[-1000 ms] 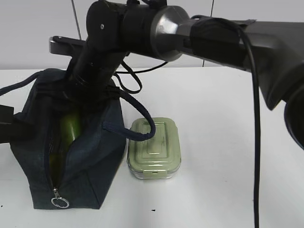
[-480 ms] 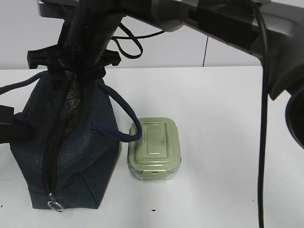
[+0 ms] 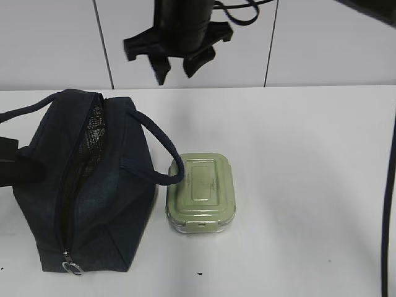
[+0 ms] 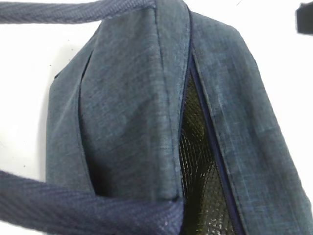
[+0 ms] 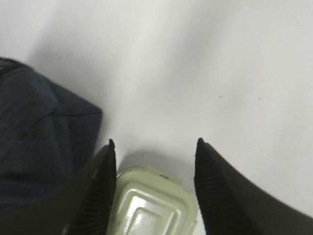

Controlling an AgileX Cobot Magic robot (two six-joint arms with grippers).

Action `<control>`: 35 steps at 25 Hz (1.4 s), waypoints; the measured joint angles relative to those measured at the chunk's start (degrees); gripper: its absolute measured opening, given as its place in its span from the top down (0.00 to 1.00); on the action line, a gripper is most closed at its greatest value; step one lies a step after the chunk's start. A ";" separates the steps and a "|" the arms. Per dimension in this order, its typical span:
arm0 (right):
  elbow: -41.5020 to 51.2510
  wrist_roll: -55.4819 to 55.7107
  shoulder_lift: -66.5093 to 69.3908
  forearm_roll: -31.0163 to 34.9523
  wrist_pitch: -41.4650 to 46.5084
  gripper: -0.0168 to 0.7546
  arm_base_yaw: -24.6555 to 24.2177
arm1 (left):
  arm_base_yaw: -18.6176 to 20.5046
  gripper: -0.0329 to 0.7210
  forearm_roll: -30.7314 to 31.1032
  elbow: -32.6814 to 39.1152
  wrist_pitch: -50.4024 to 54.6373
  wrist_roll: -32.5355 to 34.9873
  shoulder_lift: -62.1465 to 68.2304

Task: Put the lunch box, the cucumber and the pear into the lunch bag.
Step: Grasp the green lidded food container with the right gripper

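Note:
The dark navy lunch bag (image 3: pixel 117 185) stands on the left of the white table, its top zipper open on a dark, narrow gap. The cucumber and the pear are hidden. The sage-green lunch box (image 3: pixel 202 192) lies lid up just right of the bag, under one loop handle (image 3: pixel 164 154). My right gripper (image 3: pixel 176 74) hangs open and empty high above the table, behind the bag and box. In the right wrist view its open gripper (image 5: pixel 155 142) frames the lunch box (image 5: pixel 154 205). A black part of the left arm (image 3: pixel 15 167) is against the bag's left side; its fingers are shut.
The left wrist view is filled by the bag's fabric (image 4: pixel 132 112) and shiny dark lining (image 4: pixel 198 161). The metal ring pull (image 3: pixel 72 268) hangs at the bag's near end. Bare white table (image 3: pixel 309 185) lies right of the box. A tiled wall stands behind.
My right gripper has come up out of the bag and moved up and right, empty. The bag's mouth has narrowed, and the green item seen inside earlier no longer shows.

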 joint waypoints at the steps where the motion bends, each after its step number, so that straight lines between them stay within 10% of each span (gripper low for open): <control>1: 0.00 0.15 -0.28 0.00 0.14 0.45 -1.28 | 0.00 0.98 0.00 0.00 0.00 0.00 0.00; 8: 0.42 -0.63 -1.35 4.68 0.25 0.51 -12.96 | 0.00 0.98 0.00 0.00 -0.05 0.00 0.00; 18: 11.41 -15.36 -1.46 31.47 0.24 0.55 -30.44 | 0.00 0.98 0.00 0.00 0.07 0.00 0.00; 35: 48.51 -44.18 -16.29 55.19 -2.03 0.55 -33.67 | 0.00 0.98 -0.06 0.00 -0.02 0.00 0.00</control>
